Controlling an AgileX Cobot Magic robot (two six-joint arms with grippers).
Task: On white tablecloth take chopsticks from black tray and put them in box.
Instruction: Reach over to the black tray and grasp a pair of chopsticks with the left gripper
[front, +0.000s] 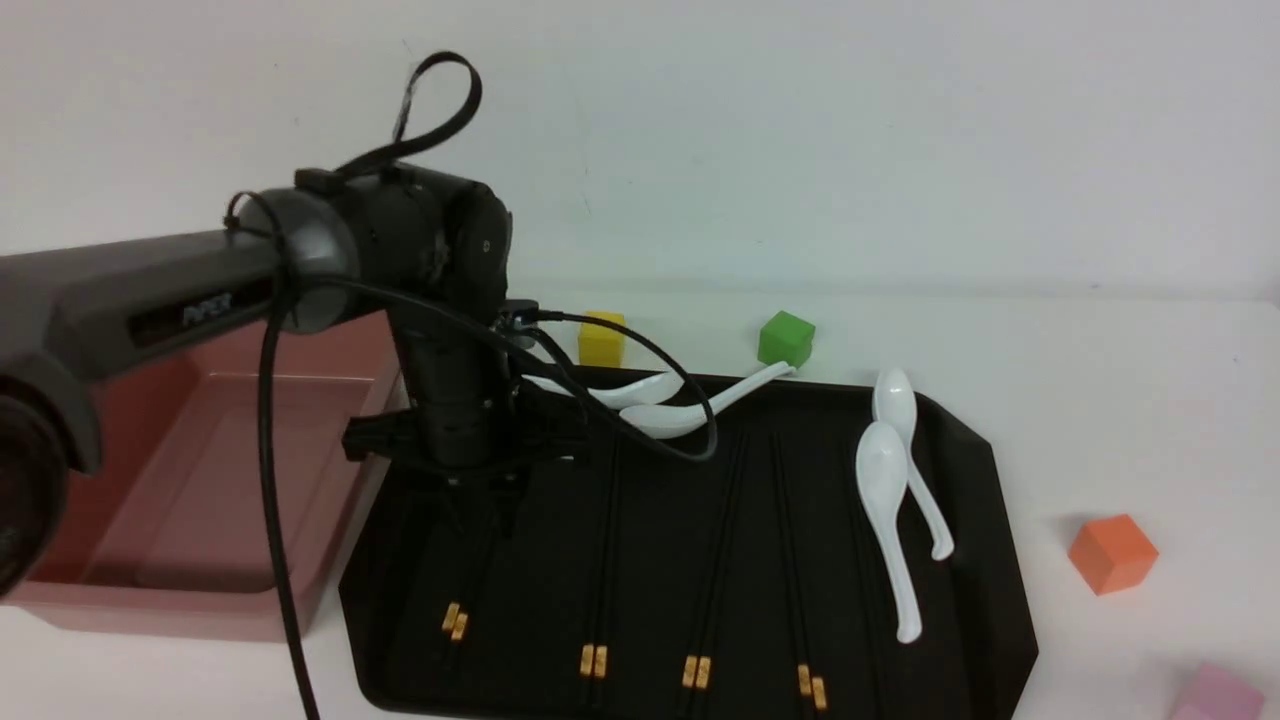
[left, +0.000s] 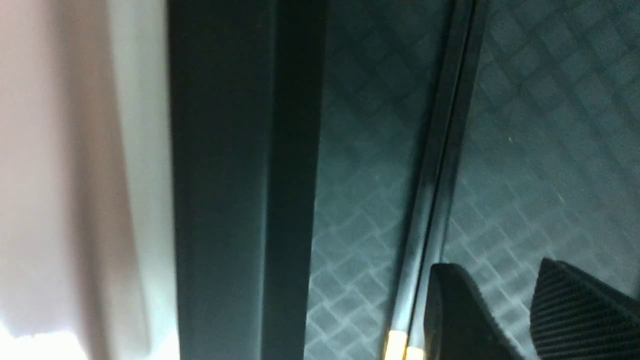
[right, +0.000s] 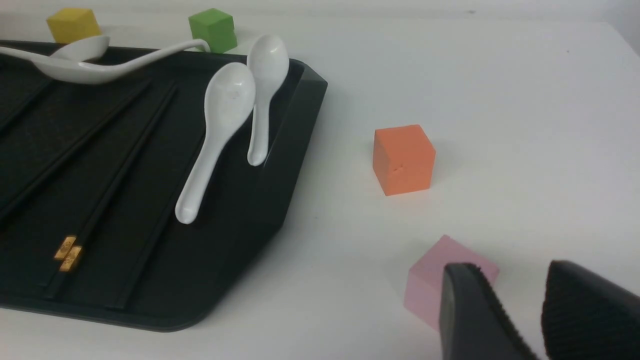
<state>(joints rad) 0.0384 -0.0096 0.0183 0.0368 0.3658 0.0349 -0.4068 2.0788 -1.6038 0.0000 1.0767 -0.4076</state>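
Nearest: left arm (front: 150, 300), reaching across the bench. White tablecloth (front: 1100, 400) covers it, with the black tray (front: 985, 560) in the middle and the pink box (front: 180, 500) just beside the tray's left edge. My left gripper (front: 483, 515) is low over the tray, parted, holding nothing. Right gripper (right: 525, 325) is parted and idle by the pink cube (right: 435, 280). Four pairs of chopsticks (front: 600, 560) lie in the tray. Risk: the leftmost pair (left: 430, 190) sits just outside one finger, so closing probably misses it or nips one stick. Sticks are thin, glossy black, gold-banded, likely slippery.

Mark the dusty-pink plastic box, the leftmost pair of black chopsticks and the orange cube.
Dusty-pink plastic box (front: 190, 500): front view, bare inner floor.
Leftmost pair of black chopsticks (front: 455, 621): front view, gold bands at the near end.
Orange cube (front: 1112, 553): front view, its middle.
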